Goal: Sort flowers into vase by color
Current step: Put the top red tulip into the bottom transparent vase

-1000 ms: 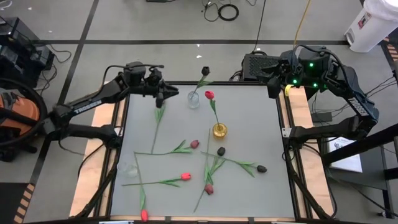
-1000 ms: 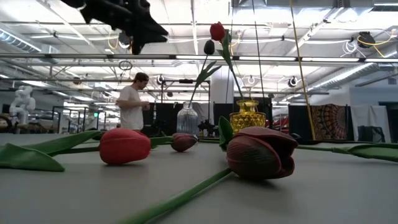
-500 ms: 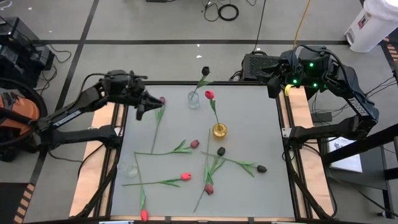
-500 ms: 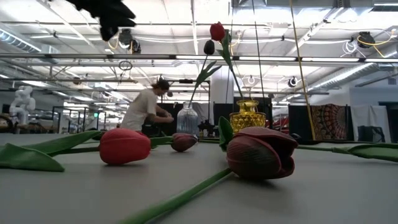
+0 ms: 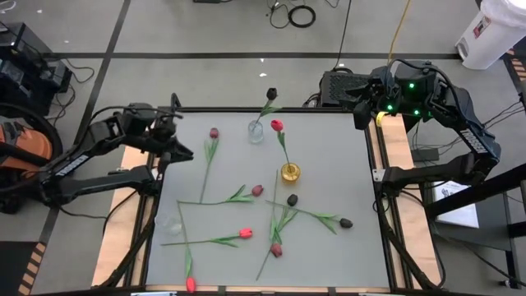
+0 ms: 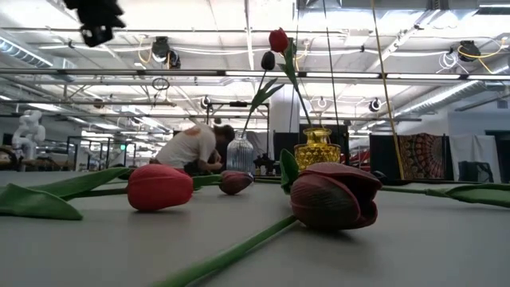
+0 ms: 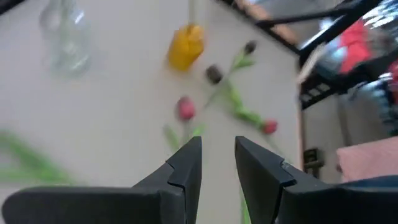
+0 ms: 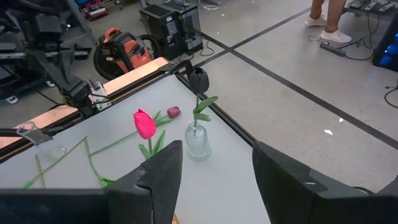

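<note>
yellow vase (image 5: 290, 172), clear vase (image 5: 256, 131), grey table (image 5: 329, 156)

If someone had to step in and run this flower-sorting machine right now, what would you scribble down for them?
Left gripper: empty, jaws slightly apart, hovering at the table's far left edge.
Right gripper: open, empty, parked off the far right corner.
Done: one black tulip stands in the clear glass vase; one red-pink tulip stands in the yellow vase.
Left: the other tulips lie flat on the table. A maroon one lies beside the clear vase, more are scattered mid-table and toward the near edge, red-pink, maroon and black mixed. A second clear vase near the left edge holds nothing.
</note>
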### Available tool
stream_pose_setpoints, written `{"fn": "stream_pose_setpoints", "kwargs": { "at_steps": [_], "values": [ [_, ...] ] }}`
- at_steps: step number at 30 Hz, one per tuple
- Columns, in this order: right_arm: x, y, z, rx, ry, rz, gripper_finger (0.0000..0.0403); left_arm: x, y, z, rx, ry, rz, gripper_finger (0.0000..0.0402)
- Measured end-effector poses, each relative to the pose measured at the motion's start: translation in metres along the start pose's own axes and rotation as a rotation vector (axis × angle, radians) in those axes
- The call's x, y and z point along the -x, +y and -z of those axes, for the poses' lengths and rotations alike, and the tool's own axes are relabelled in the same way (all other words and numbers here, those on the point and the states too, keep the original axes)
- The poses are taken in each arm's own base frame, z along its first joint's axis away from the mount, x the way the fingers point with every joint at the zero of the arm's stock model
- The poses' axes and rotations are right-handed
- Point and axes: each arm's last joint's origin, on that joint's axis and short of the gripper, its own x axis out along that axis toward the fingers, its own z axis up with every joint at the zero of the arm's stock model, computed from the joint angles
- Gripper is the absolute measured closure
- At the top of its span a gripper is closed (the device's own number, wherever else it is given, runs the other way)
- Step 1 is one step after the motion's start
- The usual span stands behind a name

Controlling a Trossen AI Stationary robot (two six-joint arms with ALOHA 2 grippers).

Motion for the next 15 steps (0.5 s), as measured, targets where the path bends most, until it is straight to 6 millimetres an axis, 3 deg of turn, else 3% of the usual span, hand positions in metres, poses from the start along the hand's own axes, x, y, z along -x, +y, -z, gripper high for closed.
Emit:
{"fn": "stream_pose_setpoints", "kwargs": {
  "at_steps": [8, 15],
  "values": [
    [0.0, 0.0, 0.0, 0.0, 0.0, 0.0, 0.0216, 0.005, 0.005, -0.007, 0.172, -0.083, -0.299, 0.0299],
    [0.0, 0.0, -0.001, -0.001, -0.013, -0.003, 0.0215, -0.009, 0.013, -0.016, 0.389, -0.089, -0.344, 0.0299]
  ]
}}
